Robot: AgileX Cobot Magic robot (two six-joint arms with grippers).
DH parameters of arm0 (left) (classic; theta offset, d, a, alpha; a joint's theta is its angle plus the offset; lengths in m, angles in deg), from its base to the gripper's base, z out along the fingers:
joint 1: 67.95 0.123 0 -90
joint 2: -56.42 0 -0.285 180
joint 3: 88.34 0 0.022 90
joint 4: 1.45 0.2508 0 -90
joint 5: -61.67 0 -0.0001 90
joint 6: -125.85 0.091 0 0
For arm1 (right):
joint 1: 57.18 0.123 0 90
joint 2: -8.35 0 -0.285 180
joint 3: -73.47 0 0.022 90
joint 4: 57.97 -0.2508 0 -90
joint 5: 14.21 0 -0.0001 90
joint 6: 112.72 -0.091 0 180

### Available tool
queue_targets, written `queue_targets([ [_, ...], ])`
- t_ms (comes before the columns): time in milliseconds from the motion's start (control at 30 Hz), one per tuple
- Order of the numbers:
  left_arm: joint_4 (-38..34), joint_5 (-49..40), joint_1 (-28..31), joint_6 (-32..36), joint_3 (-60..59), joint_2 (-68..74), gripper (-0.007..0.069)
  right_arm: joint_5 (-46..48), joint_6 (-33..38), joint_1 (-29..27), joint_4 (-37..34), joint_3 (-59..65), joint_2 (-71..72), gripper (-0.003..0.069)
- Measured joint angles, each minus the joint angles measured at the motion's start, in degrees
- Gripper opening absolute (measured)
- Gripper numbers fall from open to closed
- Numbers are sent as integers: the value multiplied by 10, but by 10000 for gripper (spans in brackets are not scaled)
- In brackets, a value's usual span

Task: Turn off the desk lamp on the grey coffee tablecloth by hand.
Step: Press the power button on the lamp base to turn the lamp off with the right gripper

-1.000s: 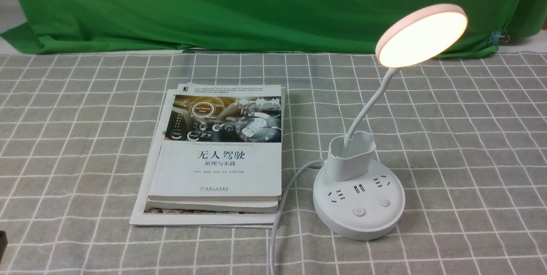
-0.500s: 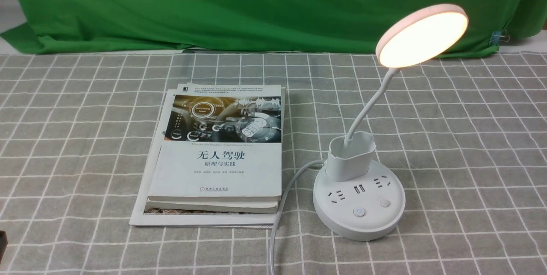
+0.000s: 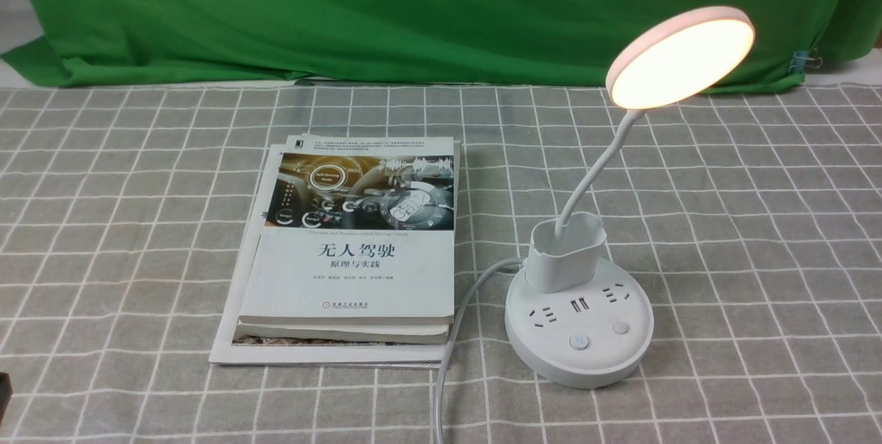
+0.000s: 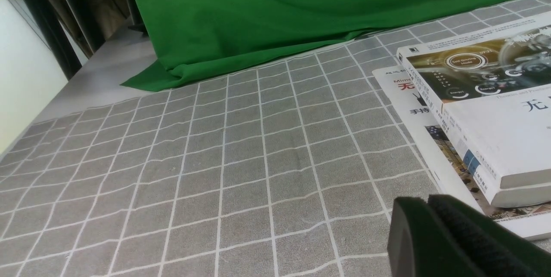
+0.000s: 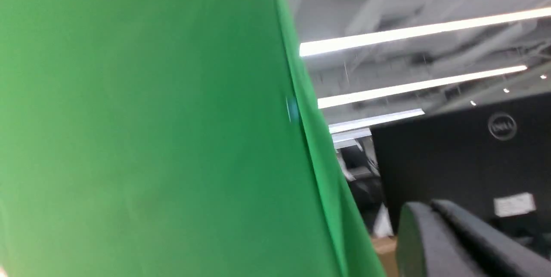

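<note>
The desk lamp [image 3: 579, 354] stands on the grey coffee tablecloth [image 3: 758, 223] at the right of the middle. Its disc head [image 3: 681, 58] glows warm white. The puck base shows two buttons [image 3: 579, 342] at its front, behind them sockets and the small cup holder [image 3: 566, 251]. My left gripper [image 4: 428, 201] is shut and empty, low over the cloth [image 4: 215, 161] beside the books; only a black sliver [image 3: 3, 392] shows at the front view's left edge. My right gripper [image 5: 430, 206] is shut and empty, seen only in its blurred wrist view against the green backdrop and ceiling. Neither touches the lamp.
Two stacked books [image 3: 351, 258] lie on a magazine left of the lamp; they also show in the left wrist view [image 4: 495, 109]. The lamp's white cord [image 3: 448, 347] runs between books and base toward the front edge. A green backdrop cloth [image 3: 413, 9] hangs behind.
</note>
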Motion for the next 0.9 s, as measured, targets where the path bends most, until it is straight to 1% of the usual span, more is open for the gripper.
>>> queue_targets([
  [100, 0, 0, 0, 1, 0, 0, 19, 40, -27, 0, -1, -68, -38, 48],
  [200, 0, 0, 0, 0, 0, 0, 19, 122, -34, 0, -1, -147, -83, 48],
  [267, 0, 0, 0, 0, 0, 0, 19, 226, -19, 0, -1, -223, -155, 48],
  [300, 0, 0, 0, 0, 0, 0, 19, 259, -13, 0, -1, -240, -175, 48],
  [367, 0, 0, 0, 0, 0, 0, 19, 293, 0, 0, -1, -270, -214, 48],
  [400, 0, 0, 0, 0, 0, 0, 19, 333, 15, 0, -1, -301, -264, 48],
  [433, 0, 0, 0, 0, 0, 0, 19, 340, 21, 0, -1, -304, -270, 48],
  [500, 0, 0, 0, 0, 0, 0, 19, 357, 55, 0, -1, -336, -343, 48],
  [533, 0, 0, 0, 0, 0, 0, 19, 357, 57, 0, -1, -340, -357, 48],
  [700, 0, 0, 0, 0, 0, 0, 19, 363, 28, 9, -2, -346, -440, 48],
  [900, 0, 0, 0, 0, 0, 0, 19, 487, 18, 83, -2, -347, -569, 48],
])
